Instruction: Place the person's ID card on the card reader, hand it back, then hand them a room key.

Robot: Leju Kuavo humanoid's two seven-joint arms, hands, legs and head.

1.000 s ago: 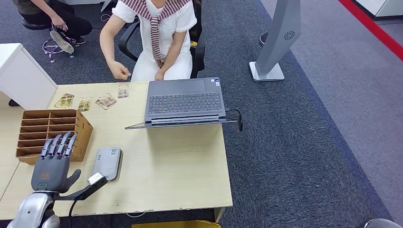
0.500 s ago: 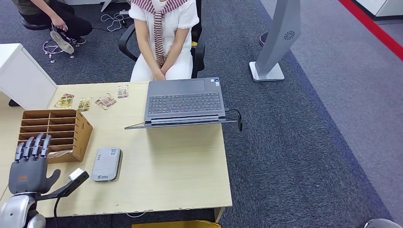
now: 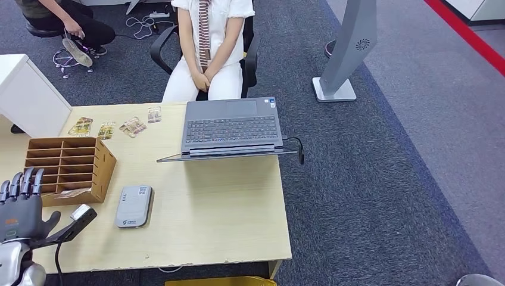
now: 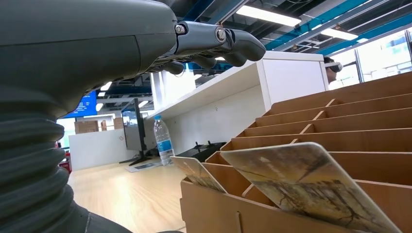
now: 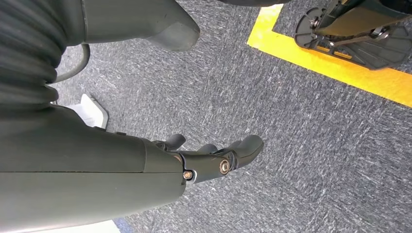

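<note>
**Operator:** Where are your hands, and what are they doing?

**Me:** My left hand (image 3: 21, 205) hovers over the desk (image 3: 226, 220) edge, just left of the rack (image 3: 65, 167), fingers straight and slightly apart, holding nothing. My right hand (image 5: 214, 160) hangs over the carpet, fingers loosely apart, nothing in it.

**Operator:** The reader?

**Me:** The reader (image 3: 134, 206) lies flat just right of the rack's near corner. Its top is bare; no card rests on it.

**Operator:** And the ID?

**Me:** I cannot pick it out. The person (image 3: 208, 53) sits beyond the rack, behind the laptop (image 3: 231, 128), hands folded in the lap. Whether those hands hold a card is too small to tell.

**Operator:** Key cards?

**Me:** In my left wrist view two cards (image 4: 311, 184) stick out of the rack's nearest slots, right by my fingers. More small cards (image 3: 132, 126) lie in a row on the desk beyond the rack, towards the person.

**Operator:** So which step is this?

**Me:** I judge it to be the room key step: bare reader, folded hands, my left hand beside the rack.

**Operator:** What does the next move need?

**Me:** Bring my left hand to the near slots, pinch one card by its exposed edge, draw it out along the slot so the rack does not shift, then carry it past the rack towards the person.
</note>
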